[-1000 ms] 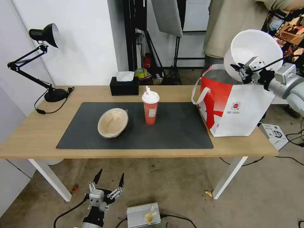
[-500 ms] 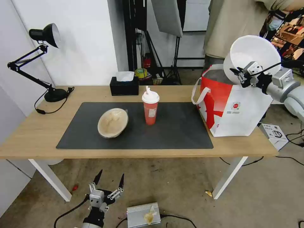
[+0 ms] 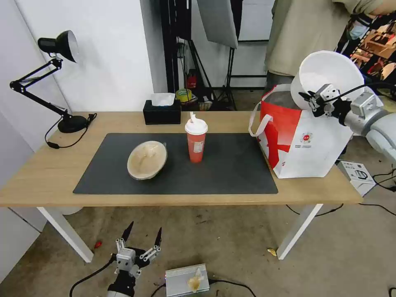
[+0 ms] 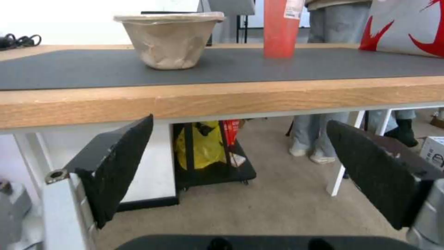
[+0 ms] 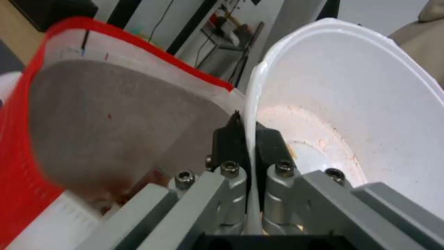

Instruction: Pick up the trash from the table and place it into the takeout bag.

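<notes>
My right gripper [image 3: 309, 98] is shut on the rim of the wide white bowl [image 3: 330, 74], held tilted just above the open mouth of the white-and-red takeout bag [image 3: 305, 142] at the table's right end. In the right wrist view the gripper [image 5: 247, 130] pinches the bowl's rim [image 5: 351, 104] over the bag's silver lining [image 5: 116, 114]. The red cup [image 3: 196, 142] and tan oval bowl [image 3: 147, 159] stand on the dark mat of the table [image 3: 49, 165]. Below the table's front edge my left gripper [image 3: 142, 237] hangs open, facing the tan bowl [image 4: 169, 40] and cup [image 4: 280, 29].
A black desk lamp [image 3: 53, 82] stands at the table's back left and a black tissue box [image 3: 162, 111] at the back middle. A person [image 3: 305, 33] stands behind the bag. A grey box [image 3: 186, 280] and a white box [image 3: 357, 173] lie on the floor.
My right gripper has lowered the white bowl toward the mouth of the bag. The left arm, cup and tan bowl have not moved.
</notes>
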`<state>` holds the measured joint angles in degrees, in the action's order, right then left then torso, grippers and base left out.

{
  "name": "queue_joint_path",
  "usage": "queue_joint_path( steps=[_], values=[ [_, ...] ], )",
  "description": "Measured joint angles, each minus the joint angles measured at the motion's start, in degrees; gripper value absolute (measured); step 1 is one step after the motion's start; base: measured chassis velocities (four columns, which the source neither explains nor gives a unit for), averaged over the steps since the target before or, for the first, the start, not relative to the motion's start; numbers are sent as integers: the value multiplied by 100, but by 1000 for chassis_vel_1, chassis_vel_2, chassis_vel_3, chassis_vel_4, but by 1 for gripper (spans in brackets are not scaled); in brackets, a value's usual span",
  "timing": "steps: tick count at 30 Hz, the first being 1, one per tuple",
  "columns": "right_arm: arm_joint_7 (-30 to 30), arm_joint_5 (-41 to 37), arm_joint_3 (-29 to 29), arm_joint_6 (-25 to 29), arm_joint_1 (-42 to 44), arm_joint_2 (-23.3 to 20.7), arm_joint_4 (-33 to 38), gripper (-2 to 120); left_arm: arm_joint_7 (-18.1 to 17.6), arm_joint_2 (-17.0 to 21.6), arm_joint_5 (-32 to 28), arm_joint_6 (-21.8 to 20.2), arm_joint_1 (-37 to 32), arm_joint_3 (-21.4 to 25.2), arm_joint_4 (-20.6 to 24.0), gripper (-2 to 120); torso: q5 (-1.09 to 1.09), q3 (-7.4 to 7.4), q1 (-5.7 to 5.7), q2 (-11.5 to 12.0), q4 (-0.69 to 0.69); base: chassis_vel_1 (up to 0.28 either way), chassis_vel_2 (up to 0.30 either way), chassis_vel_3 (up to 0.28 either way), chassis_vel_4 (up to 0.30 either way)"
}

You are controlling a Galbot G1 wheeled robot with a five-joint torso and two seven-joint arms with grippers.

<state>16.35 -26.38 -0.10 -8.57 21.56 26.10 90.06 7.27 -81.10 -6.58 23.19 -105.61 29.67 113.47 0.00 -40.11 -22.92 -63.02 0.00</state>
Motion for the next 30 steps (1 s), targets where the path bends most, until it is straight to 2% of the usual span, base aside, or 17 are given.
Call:
queue_joint_path(
  steps=[21, 23, 25, 30],
  values=[
    [13, 111, -77, 45, -24, 135, -148, 0, 11, -29, 13, -5, 52, -16, -97, 100, 0, 0, 0, 0, 0, 0, 0, 0, 0],
    [12, 115, -77, 45, -23, 138, -149, 3, 12, -31, 13, -5, 52, -14, -99, 100, 0, 0, 0, 0, 0, 0, 0, 0, 0],
    [4, 117, -77, 45, -22, 140, -148, 13, 14, -36, 14, -5, 54, -12, -101, 100, 0, 0, 0, 0, 0, 0, 0, 0, 0],
    [-12, 116, -77, 36, -22, 131, -139, 28, 20, -50, 16, -5, 55, -12, -101, 100, 0, 0, 0, 0, 0, 0, 0, 0, 0]
  ],
)
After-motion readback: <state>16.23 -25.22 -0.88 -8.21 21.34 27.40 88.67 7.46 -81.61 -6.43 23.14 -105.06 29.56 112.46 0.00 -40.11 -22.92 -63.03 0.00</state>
